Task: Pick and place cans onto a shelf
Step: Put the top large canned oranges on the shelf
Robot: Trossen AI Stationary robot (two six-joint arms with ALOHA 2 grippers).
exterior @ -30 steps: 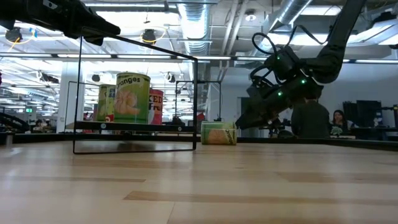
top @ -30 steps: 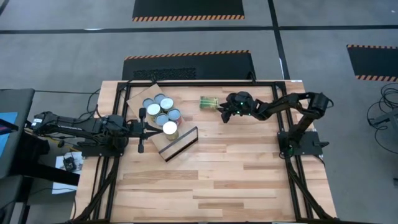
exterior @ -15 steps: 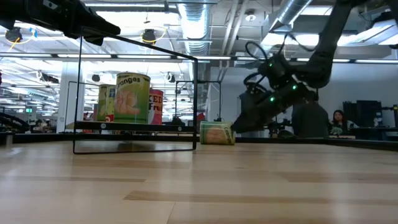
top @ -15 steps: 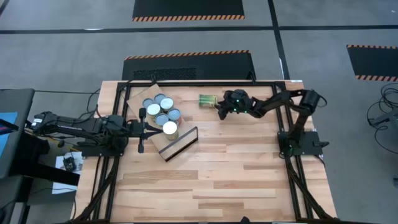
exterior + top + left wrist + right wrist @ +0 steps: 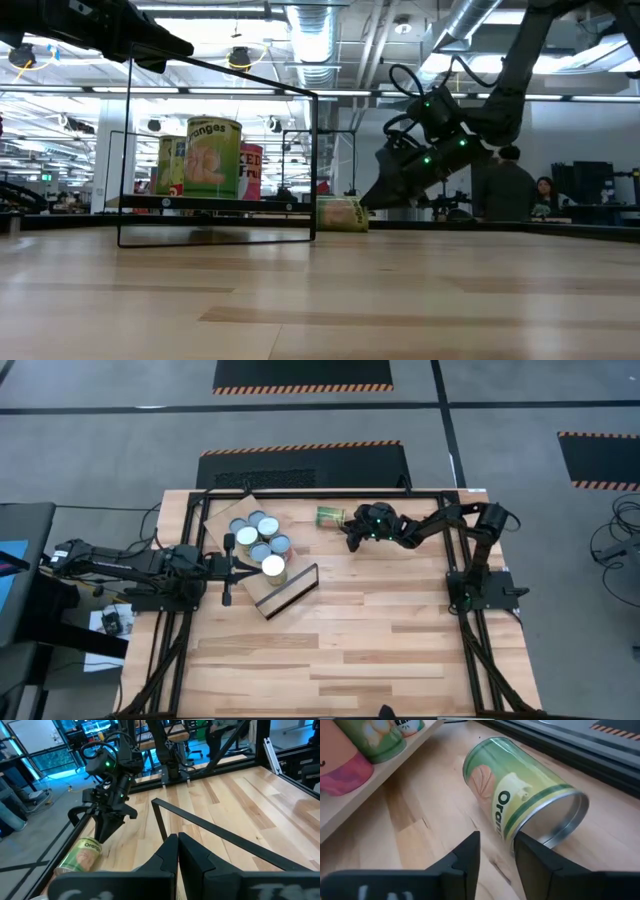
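fallen can (image 5: 520, 805): label word cut short by the can's curve | cans (image 5: 213, 158) on shelf (image 5: 215, 205): rear ones masked by the front green one, count unclear | left gripper (image 5: 177, 851): fingertips show in the middle of the wrist picture

grey floor (image 5: 120, 450) with hazard-striped black mats (image 5: 303, 374); ceiling ducts (image 5: 312, 30) overhead.

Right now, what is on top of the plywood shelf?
The shelf holds a cluster of upright cans, seven silver tops visible from above. The green can lies off it on the table. Labels mostly hidden.
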